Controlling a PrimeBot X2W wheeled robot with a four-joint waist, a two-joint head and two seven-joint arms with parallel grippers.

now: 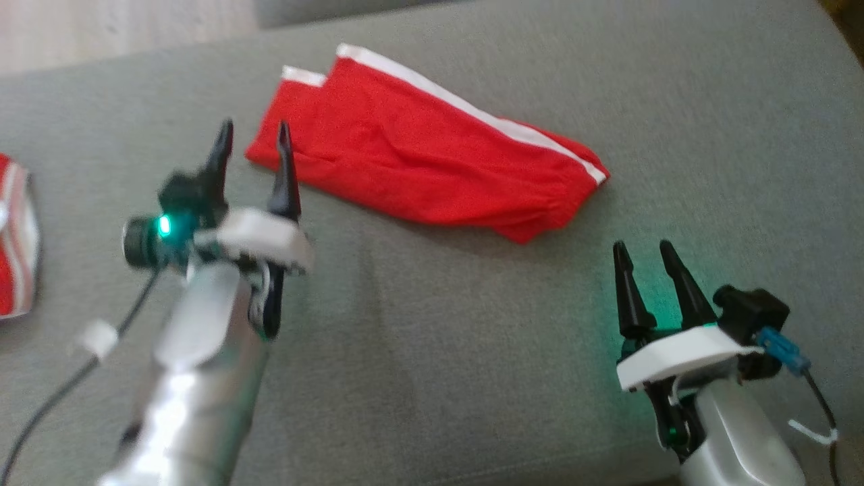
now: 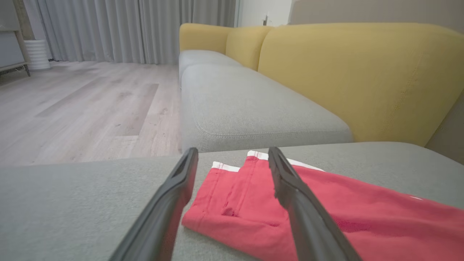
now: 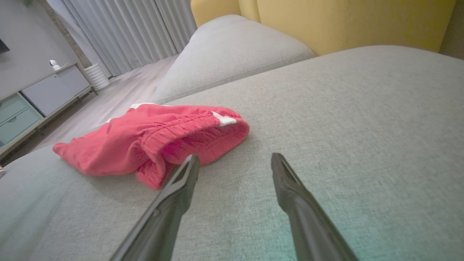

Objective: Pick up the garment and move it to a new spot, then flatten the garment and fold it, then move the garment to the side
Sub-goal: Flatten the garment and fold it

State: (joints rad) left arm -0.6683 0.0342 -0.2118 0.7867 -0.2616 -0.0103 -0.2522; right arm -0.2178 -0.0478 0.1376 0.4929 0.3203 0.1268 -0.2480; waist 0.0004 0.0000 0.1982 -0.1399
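Observation:
A red garment with white trim (image 1: 418,155) lies folded on the grey cushion (image 1: 432,337), running from upper middle to the right. My left gripper (image 1: 255,135) hovers open at the garment's left end, its fingers empty. In the left wrist view the garment (image 2: 326,214) lies just beyond and under the open left gripper (image 2: 232,154). My right gripper (image 1: 642,251) stands open below the garment's right end, apart from it. From the right wrist the garment's gathered waistband end (image 3: 159,141) sits ahead and left of the open right gripper (image 3: 233,159).
Another red and white cloth (image 1: 15,250) lies at the left edge of the cushion. A yellow sofa back (image 2: 355,76) rises behind a second grey seat (image 2: 246,105). Wooden floor (image 2: 72,108) drops off past the cushion's far edge. A cabinet (image 3: 32,98) stands by grey curtains.

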